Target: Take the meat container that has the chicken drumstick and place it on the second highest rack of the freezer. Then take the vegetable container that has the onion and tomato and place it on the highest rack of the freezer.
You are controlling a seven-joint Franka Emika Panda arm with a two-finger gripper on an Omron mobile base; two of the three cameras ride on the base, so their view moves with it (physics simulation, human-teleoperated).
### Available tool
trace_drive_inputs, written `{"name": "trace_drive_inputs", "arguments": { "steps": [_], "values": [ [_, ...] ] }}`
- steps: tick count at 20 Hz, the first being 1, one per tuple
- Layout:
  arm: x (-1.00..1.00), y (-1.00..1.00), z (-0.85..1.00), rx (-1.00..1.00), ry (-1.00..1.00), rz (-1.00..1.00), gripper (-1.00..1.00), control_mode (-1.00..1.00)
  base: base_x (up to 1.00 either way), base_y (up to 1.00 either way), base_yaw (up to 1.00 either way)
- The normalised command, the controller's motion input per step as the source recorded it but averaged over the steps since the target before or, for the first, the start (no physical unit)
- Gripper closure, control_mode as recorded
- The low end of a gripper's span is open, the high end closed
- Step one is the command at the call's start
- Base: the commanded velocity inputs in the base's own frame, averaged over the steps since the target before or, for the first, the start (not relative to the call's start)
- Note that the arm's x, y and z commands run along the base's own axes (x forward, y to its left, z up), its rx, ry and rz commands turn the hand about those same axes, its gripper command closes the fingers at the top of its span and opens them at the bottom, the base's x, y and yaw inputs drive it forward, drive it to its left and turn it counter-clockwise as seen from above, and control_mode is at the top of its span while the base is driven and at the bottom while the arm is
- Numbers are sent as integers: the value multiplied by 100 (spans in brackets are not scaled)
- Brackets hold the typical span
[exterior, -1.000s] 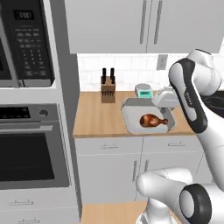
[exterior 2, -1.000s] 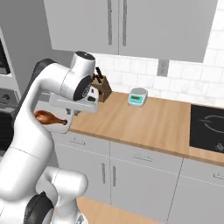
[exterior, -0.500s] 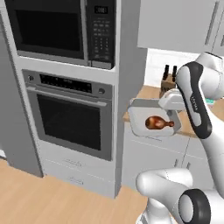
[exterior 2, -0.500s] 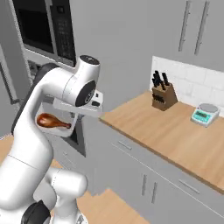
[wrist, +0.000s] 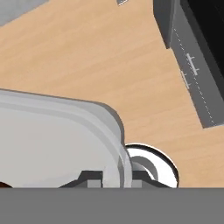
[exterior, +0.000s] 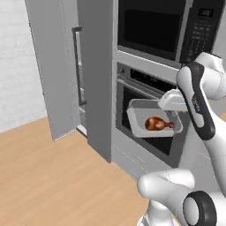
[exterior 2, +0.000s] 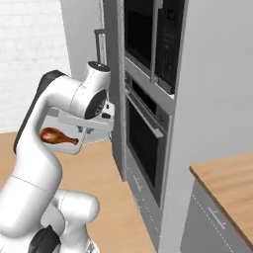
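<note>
Base swung toward freezer point(exterior: 66, 84); gripper point(wrist: 117, 177) apparently clamps meat container point(exterior: 143, 114).

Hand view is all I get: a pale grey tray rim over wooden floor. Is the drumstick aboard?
Observer: Yes. The glossy orange-brown chicken drumstick lies inside the pale grey meat container, in the left base view.
Operator: Is the grip holding?
Observer: The gripper is shut on the container's rim, one fingertip on each side of the wall.
Operator: Is the freezer open?
Observer: The tall grey freezer has one door swung open, left of the black-glass wall oven.
</note>
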Motion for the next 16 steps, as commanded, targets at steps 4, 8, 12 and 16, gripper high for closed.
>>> {"name": "trace_drive_inputs", "arguments": {
  "steps": [4, 8, 12, 16],
  "values": [
    [0, 0, 0, 0, 0, 0, 100, 100, 91, 73, 49],
    [0, 0, 0, 0, 0, 0, 100, 100, 100, 50, 24],
    [0, 0, 0, 0, 0, 0, 100, 100, 100, 29, -13],
    [0, 0, 0, 0, 0, 0, 100, 100, 100, 50, -28]
  ]
}}
